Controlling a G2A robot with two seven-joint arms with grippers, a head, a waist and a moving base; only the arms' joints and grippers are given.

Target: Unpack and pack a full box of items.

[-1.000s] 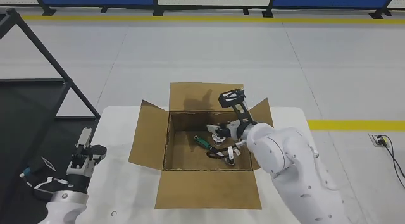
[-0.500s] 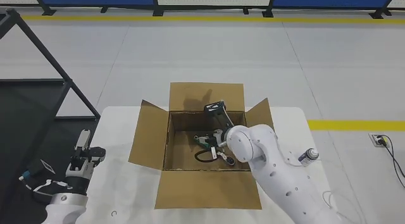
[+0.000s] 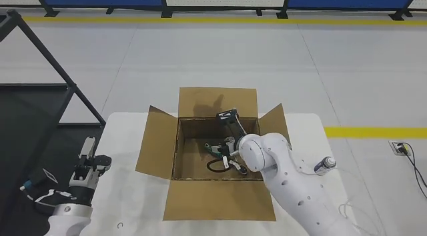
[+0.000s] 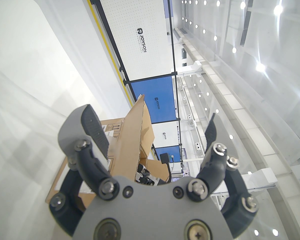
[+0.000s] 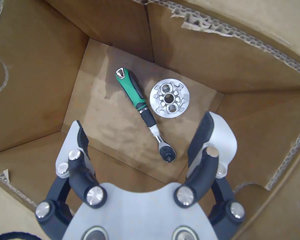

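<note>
The cardboard box (image 3: 219,201) stood with its flaps folded outward on the white table (image 3: 127,197). On its floor lay a green-handled ratchet wrench (image 5: 135,96) and, just beside it, a round metal disc (image 5: 169,98) with cut-outs. The right gripper (image 5: 143,128) hung inside the box above the wrench's head, its claw spread wide and holding nothing. The left gripper (image 4: 150,119) sat well apart, off the box's left side near the table edge, its claw likewise wide and empty. A small can (image 3: 325,164) stood on the table to the right of the box.

Brown box (image 5: 40,51), white counter (image 3: 127,196)
The ratchet (image 5: 132,88) has a green-and-black handle and silver head; the disc (image 5: 169,98) is silver; the box floor is blotched paler.
</note>
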